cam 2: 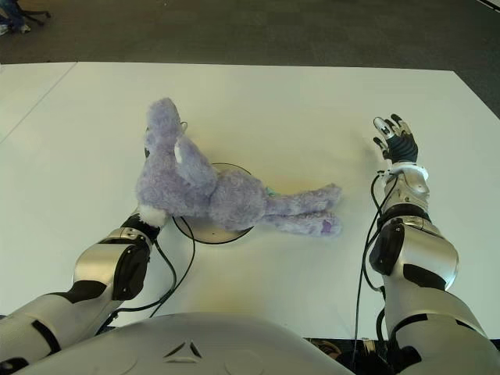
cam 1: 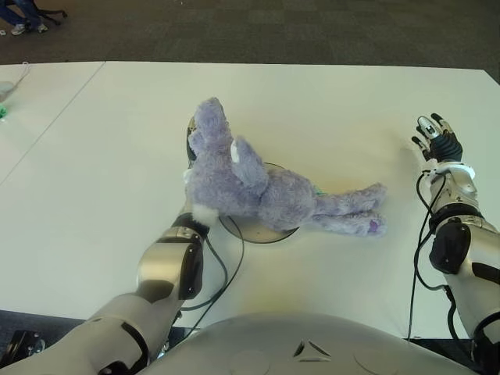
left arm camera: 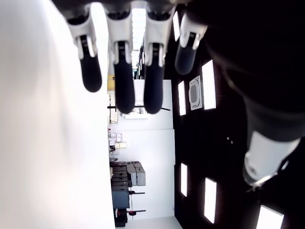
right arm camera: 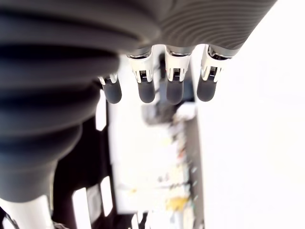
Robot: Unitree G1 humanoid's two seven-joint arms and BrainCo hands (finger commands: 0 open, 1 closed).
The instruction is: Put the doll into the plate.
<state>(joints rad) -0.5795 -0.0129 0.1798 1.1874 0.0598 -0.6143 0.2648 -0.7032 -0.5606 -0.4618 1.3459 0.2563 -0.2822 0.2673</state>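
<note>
Doll draped over the plate, both hands empty.

Eye views: the purple doll point(cam 1: 258, 191) lies across the plate point(cam 1: 275, 233), torso on it and legs trailing off toward the right hand point(cam 1: 437, 141), which shows well apart with fingers spread. The left hand point(cam 1: 190, 139) is mostly hidden behind the doll's head.
Left wrist view: fingers point(left arm camera: 124, 76) extended, holding nothing.
Right wrist view: fingers point(right arm camera: 174, 86) straight, empty.
Placement looks essentially done; only the withdrawal is left.

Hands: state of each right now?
Left hand: open, fingers extended, holding nothing; hidden behind the doll in the eye views.
Right hand: open, holding nothing, far right of the doll.
</note>
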